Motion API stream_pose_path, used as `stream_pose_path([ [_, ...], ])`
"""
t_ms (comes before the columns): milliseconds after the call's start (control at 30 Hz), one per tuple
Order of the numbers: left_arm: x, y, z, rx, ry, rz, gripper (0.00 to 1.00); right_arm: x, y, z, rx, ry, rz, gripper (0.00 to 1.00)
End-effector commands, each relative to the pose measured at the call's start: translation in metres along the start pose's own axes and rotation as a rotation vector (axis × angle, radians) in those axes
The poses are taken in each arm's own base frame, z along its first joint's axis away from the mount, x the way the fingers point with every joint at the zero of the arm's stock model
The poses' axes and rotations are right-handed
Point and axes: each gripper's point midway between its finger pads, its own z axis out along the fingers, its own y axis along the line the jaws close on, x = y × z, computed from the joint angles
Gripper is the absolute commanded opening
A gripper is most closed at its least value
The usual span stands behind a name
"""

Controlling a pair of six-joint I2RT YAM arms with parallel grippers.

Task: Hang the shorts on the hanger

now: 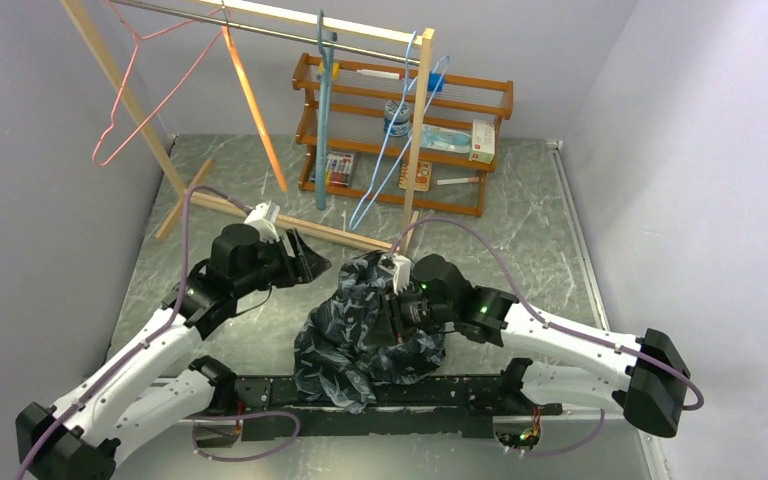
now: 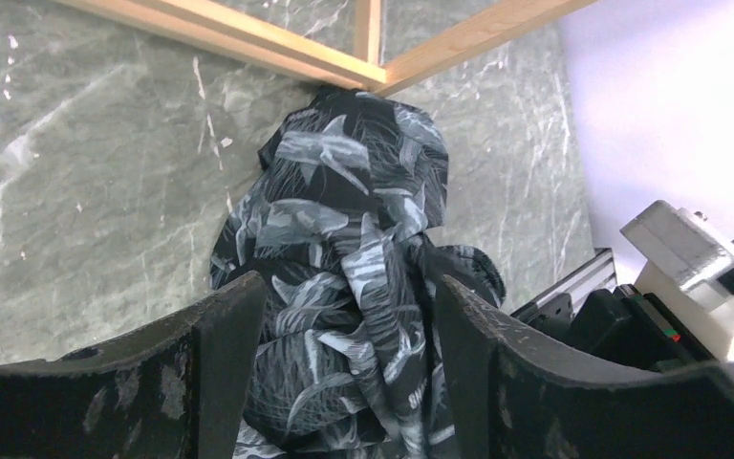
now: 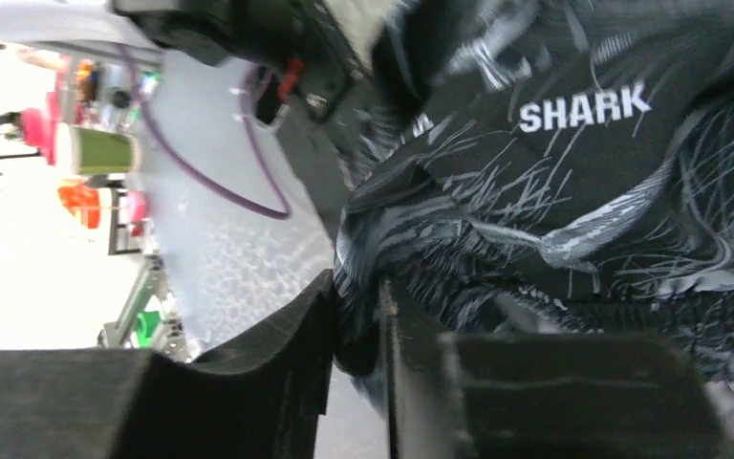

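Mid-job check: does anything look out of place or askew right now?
The shorts lie bunched in a crumpled heap on the table, their near edge spilling over the black base rail. The right gripper pinches a fold; the light-blue hanger hangs on the rack, unused.

The left end effector (image 2: 349,292) stands spread; beyond it the bunched shorts (image 2: 344,191) touch the wooden rack base (image 2: 368,67).
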Motion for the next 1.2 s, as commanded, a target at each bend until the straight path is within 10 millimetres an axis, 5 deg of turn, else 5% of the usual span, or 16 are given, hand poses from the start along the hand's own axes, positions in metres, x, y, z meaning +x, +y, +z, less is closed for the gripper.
stream_pose_path([
  [0,0.018,0.009,0.010,-0.015,0.079,0.016,0.72,0.024,-0.035,-0.007,0.171,0.057,0.027,0.33],
  [200,0.044,-0.017,0.029,0.148,0.244,0.014,0.87,-0.016,-0.067,-0.041,0.494,-0.125,0.062,0.59],
  [333,0.058,-0.024,0.039,0.154,0.303,0.033,0.91,-0.032,-0.101,-0.066,0.723,-0.212,0.089,0.66],
  [467,0.070,-0.031,0.048,0.158,0.318,0.041,0.90,-0.039,-0.116,-0.072,0.746,-0.271,0.122,0.68],
  [533,0.078,-0.028,0.055,0.145,0.326,0.039,0.78,-0.040,-0.127,-0.077,0.739,-0.294,0.157,0.68],
  [700,0.089,-0.018,0.064,0.102,0.371,0.041,0.14,-0.029,-0.145,-0.079,0.707,-0.280,0.246,0.66],
  [733,0.084,-0.014,0.064,0.064,0.360,0.051,0.08,-0.025,-0.147,-0.079,0.708,-0.270,0.258,0.66],
  [867,0.046,-0.009,0.050,-0.044,0.226,0.105,0.07,-0.016,-0.148,-0.071,0.674,-0.252,0.278,0.66],
  [1000,0.012,-0.023,0.031,-0.036,0.094,0.121,0.07,-0.027,-0.150,-0.064,0.633,-0.320,0.247,0.67],
  [1167,0.007,-0.030,0.022,-0.007,0.063,0.085,0.07,-0.031,-0.159,-0.057,0.642,-0.315,0.289,0.66],
])
